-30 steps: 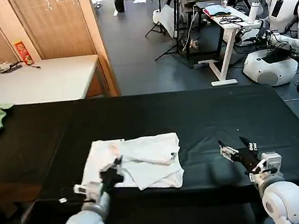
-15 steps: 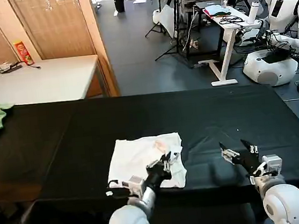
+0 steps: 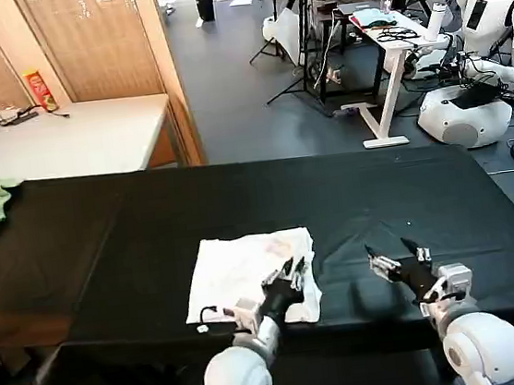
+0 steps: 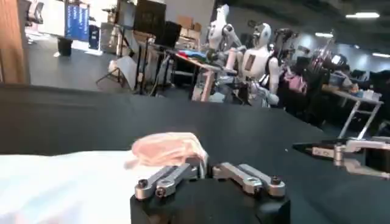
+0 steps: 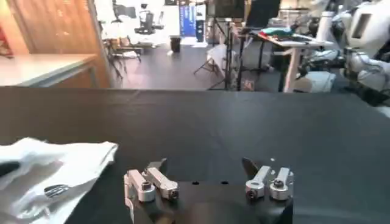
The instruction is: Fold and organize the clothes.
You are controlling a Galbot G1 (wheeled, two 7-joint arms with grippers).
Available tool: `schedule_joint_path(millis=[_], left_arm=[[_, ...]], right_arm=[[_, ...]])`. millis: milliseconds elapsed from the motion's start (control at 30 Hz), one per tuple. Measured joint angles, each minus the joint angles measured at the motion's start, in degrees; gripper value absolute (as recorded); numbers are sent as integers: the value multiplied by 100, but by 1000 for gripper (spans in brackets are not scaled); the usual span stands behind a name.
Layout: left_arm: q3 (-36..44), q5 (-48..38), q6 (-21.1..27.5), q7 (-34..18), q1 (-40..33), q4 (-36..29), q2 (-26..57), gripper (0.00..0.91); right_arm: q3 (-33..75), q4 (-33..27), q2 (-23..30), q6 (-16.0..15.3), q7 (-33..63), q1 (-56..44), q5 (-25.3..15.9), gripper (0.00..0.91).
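The white T-shirt (image 3: pixel 247 263) lies folded in a rough square near the front edge of the black desk (image 3: pixel 350 191). The left claw (image 3: pixel 289 271) sits over the shirt's right front corner, its fingers nearly together on a raised fold of cloth. The right claw (image 3: pixel 396 258) hovers spread wide above bare desk, beside the shirt.

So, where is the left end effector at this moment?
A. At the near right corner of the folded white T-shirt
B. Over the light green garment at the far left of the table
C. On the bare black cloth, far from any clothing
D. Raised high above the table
A: in the head view the left end effector sits at the near right corner of the white T-shirt, low over the table.
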Motion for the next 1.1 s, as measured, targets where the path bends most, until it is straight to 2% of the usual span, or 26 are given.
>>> schedule_joint_path(millis=[167,300,533,633,733,833,933,1033,1100], left_arm=[[-105,-211,-4,20,6,-88,-40,878],[-398,-67,-66,-1,-39,-368,99,878],[-1331,269,-473,136,289,-650,955,878],[-1724,76,-555,174,502,-614,1202,878],[-2039,-100,-664,214,603,-531,1280,878],[-2225,-266,-762,297,631,-409,1294,878],[-2385,-549,-772,389,658,-237,1280,878],[-2518,-958,-731,485,707,-59,1256,878],[-2589,-1298,-692,547,750,1,1245,878]], right_arm=[[-426,-126,-166,-33,-56,295,149,878],[-917,-290,-155,-17,-96,644,65,878],[-1763,-821,149,-2,-95,1205,-711,878],[-1871,-1017,271,-50,-68,1220,-1311,878],[-1852,-1042,352,23,17,1167,-1555,878],[-1777,-979,435,216,132,1104,-1466,878],[-1641,-819,531,441,201,1028,-1033,878],[-1451,-605,557,506,200,909,-607,878],[-1336,-475,553,513,198,830,-500,878]])
